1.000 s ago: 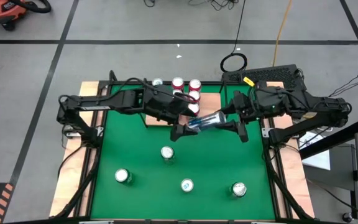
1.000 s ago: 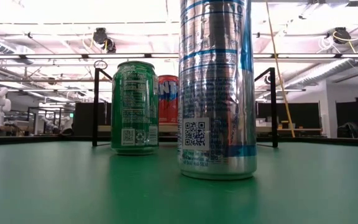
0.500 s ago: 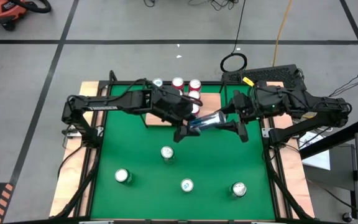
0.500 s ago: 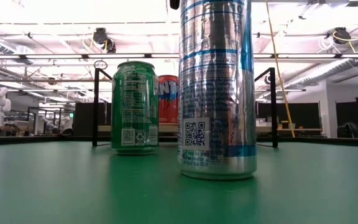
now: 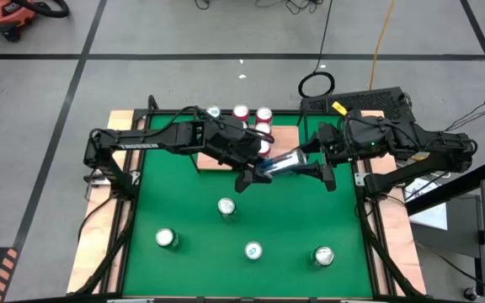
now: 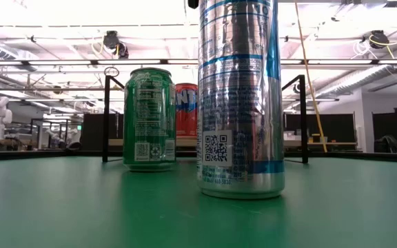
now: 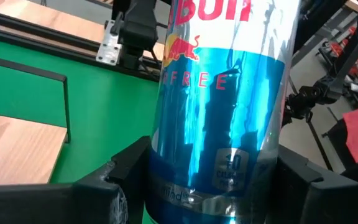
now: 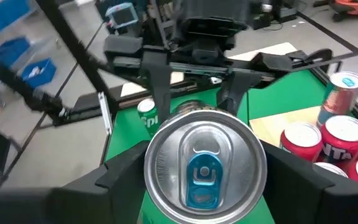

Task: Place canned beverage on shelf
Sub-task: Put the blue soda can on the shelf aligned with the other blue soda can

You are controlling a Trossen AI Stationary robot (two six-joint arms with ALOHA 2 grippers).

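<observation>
Both grippers are clamping a blue-and-silver can (image 5: 279, 162), held tilted in the air above the green mat (image 5: 183, 210), just beside the shelf (image 5: 286, 135). The left gripper (image 5: 253, 177) is gripping one end, the right gripper (image 5: 317, 165) the other.

The left gripper (image 5: 255, 174) is about where it was a second ago, and its jaws are narrowing onto the lower end of the blue can (image 5: 280, 162) held between the two arms.
</observation>
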